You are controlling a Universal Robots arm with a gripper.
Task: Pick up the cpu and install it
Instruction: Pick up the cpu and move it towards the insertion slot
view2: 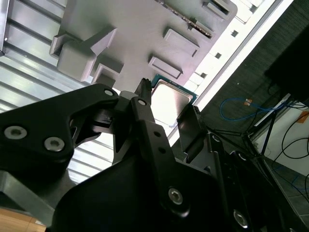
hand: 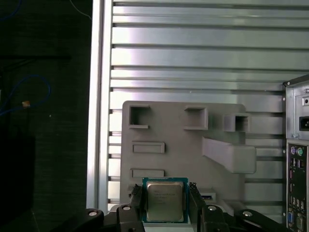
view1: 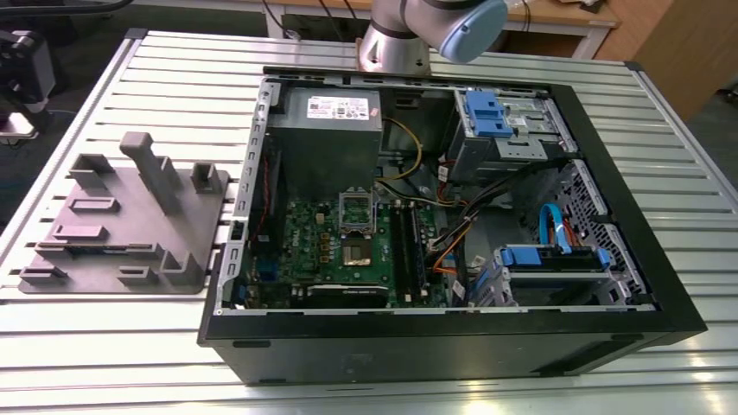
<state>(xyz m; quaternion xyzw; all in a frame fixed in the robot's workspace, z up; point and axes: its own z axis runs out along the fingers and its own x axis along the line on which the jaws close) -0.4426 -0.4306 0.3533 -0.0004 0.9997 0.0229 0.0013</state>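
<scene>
Grip first: from my desk I read the gripper [hand: 165, 192] as clamped on the cpu [hand: 165, 205]; in both wrist views the two black fingers [hand: 137, 200] press against opposite edges of the chip, its metal top facing the cameras; so the hand is grasping the task's part, not hanging slack. The cpu sits between the fingertips, and I judge that it hangs above the grey fixture tray [hand: 183, 145] rather than lying in it, since the tray's pockets and ramp lie behind it and apart from it; how high, I cannot say. In the first wrist view the chip's edges run square to the tray's edges; it is close to square itself, so I see no long axis worth naming.

What matters to me is the way to the socket [view1: 356, 249]; in the exterior view the tray lies on the slatted table [view1: 116, 363] at the exterior view's left of the open computer case [view1: 438, 350]; the socket sits in the green board [view1: 302, 233] inside that case, its longer side running away from the camera; so the target lies towards the exterior view's right of the tray, beyond the case wall and lower down; the pick looks done to me, the installing not.
</scene>
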